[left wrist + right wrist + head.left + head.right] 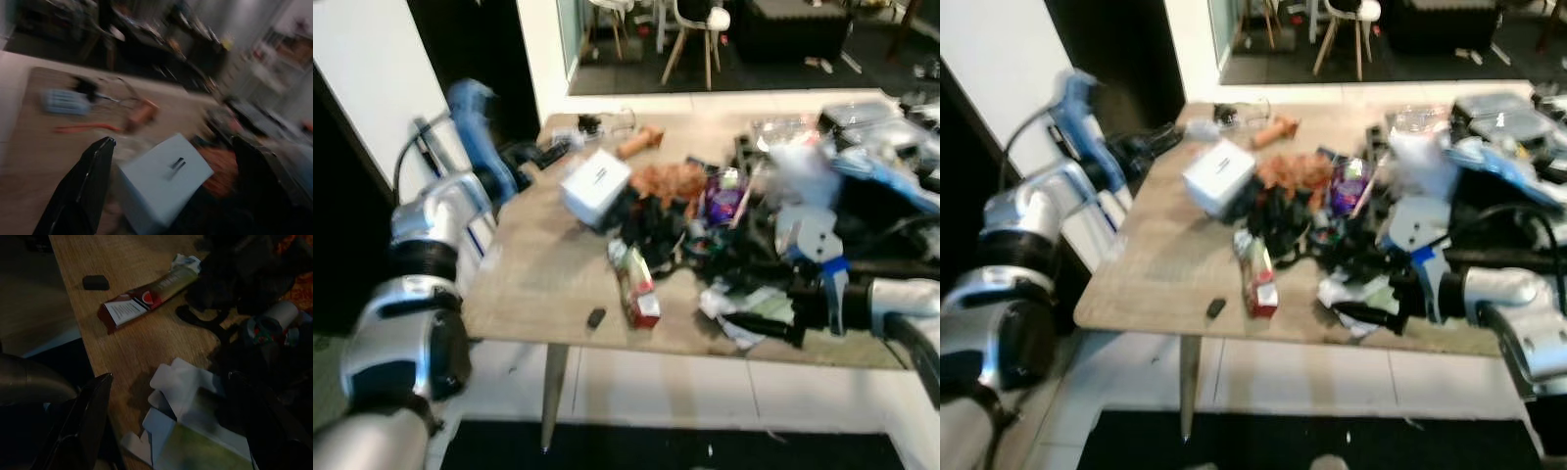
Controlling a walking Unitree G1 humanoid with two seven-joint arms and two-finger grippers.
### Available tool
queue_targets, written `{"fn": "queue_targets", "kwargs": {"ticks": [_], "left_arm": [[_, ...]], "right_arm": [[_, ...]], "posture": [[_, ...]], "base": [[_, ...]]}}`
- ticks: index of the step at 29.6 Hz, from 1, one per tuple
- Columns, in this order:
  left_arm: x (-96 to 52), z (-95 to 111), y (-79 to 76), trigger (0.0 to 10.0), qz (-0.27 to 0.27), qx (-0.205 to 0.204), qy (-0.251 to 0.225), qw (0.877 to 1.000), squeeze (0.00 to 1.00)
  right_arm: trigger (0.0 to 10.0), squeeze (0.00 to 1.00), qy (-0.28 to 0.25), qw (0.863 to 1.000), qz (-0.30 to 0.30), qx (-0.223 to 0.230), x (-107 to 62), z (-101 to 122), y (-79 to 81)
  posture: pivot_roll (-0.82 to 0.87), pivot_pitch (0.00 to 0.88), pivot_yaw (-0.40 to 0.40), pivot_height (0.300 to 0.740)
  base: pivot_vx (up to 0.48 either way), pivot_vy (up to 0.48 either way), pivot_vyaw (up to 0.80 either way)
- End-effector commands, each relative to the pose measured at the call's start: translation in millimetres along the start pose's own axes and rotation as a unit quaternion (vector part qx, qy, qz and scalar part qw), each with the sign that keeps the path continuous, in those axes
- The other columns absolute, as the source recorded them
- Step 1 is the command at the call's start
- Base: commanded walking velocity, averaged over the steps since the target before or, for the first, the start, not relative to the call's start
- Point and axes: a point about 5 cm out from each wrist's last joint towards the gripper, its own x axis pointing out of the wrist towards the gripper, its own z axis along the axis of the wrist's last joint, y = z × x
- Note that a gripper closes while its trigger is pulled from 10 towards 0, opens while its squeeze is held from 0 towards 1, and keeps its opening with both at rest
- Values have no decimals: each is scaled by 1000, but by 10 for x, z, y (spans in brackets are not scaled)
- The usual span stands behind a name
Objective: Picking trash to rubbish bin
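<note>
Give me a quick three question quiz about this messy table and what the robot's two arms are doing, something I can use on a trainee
1. True or false: the white box lies on the floor under the wooden table.
2. Which item lies nearest the right gripper? A) the crumpled white paper packaging B) the purple packet C) the small black object
3. Fill in: the left gripper has its fingers open higher up than the white ____.

Key
1. False: it rests on the tabletop, against the pile of clutter.
2. A: the open fingers point at it near the table's front edge.
3. box
</note>
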Motion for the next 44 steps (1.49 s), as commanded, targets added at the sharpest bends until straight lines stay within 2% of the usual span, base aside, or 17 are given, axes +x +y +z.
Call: {"fn": "queue_targets", "kwargs": {"ticks": [1, 2, 3, 4, 5, 6, 8, 10, 13, 15, 16, 20, 24, 28, 35, 38, 44], "left_arm": [[-89, -93, -27, 10000, 8, 32, -56, 998, 0], [-89, -93, -27, 10000, 8, 32, -56, 998, 0], [-129, -87, -150, 10000, 3, 58, -78, 995, 0], [-129, -87, -150, 10000, 3, 58, -78, 995, 0], [-208, -76, -342, 10000, -3, 77, -82, 994, 0], [-326, -82, -490, 10000, -1, 110, -79, 991, 0], [-326, -82, -490, 10000, -1, 110, -79, 991, 0], [-433, -73, -621, 10000, 10, 162, -111, 980, 0], [-450, -65, -663, 10000, 6, 183, -134, 974, 0], [-504, -110, -689, 10000, 7, 213, -170, 962, 0], [-548, -156, -710, 10000, 15, 211, -176, 961, 0], [-634, -229, -754, 10000, 25, 211, -174, 962, 0], [-735, -356, -911, 10000, 31, 218, -143, 965, 0], [-721, -433, -939, 10000, 37, 217, -133, 966, 0], [-680, -412, -996, 10000, 16, 241, -132, 961, 0], [-684, -432, -945, 10000, 37, 240, -125, 962, 0], [-651, -456, -956, 10000, 53, 234, -125, 963, 0]], "right_arm": [[10000, 0, -51, 997, -49, -15, 49, 172, -130], [10000, 0, -51, 997, -49, -15, 49, 172, -130], [10000, 0, -84, 993, -77, -14, 91, 270, -195], [10000, 0, -84, 993, -77, -14, 91, 270, -195], [10000, 0, -139, 985, -100, -2, 156, 400, -233], [10000, 0, -207, 972, -110, 30, 233, 535, -215], [10000, 0, -207, 972, -110, 30, 233, 535, -215], [10000, 0, -281, 950, -111, 83, 399, 674, -153], [10000, 0, -296, 944, -107, 99, 479, 695, -120], [10000, 0, -314, 938, -97, 114, 648, 729, -29], [10000, 0, -326, 932, -97, 127, 711, 753, 2], [10000, 0, -337, 926, -98, 141, 762, 758, 54], [10000, 0, -341, 918, -125, 158, 723, 690, 39], [10000, 0, -333, 916, -160, 155, 678, 632, -25], [10000, 0, -328, 916, -184, 143, 639, 614, 35], [10000, 0, -322, 915, -200, 140, 642, 578, 26], [10000, 0, -321, 908, -233, 137, 624, 556, -70]], "posture": [[-78, 0, 54, 740], [-78, 0, 54, 740], [-78, 0, 54, 740], [-78, 0, 54, 740], [-79, 0, 68, 740], [-106, 0, 87, 740], [-106, 0, 87, 740], [-86, 0, 59, 740], [-73, 0, 38, 740], [-60, 0, 24, 740], [-50, 0, 10, 740], [-48, 0, 5, 740], [-39, 0, 0, 740], [-45, 0, 13, 740], [-59, 0, 24, 740], [-61, 0, 25, 740], [-53, 0, 26, 740]], "base": [[0, 0, 0], [0, 0, 0], [0, 0, 0], [0, 0, 0], [0, 0, 0], [0, 0, 0], [0, 0, 0], [0, 0, 0], [0, 0, 0], [0, 0, 0], [0, 0, 0], [0, 0, 0], [0, 0, 0], [0, 0, 0], [0, 0, 0], [0, 0, 0], [0, 0, 0]]}}
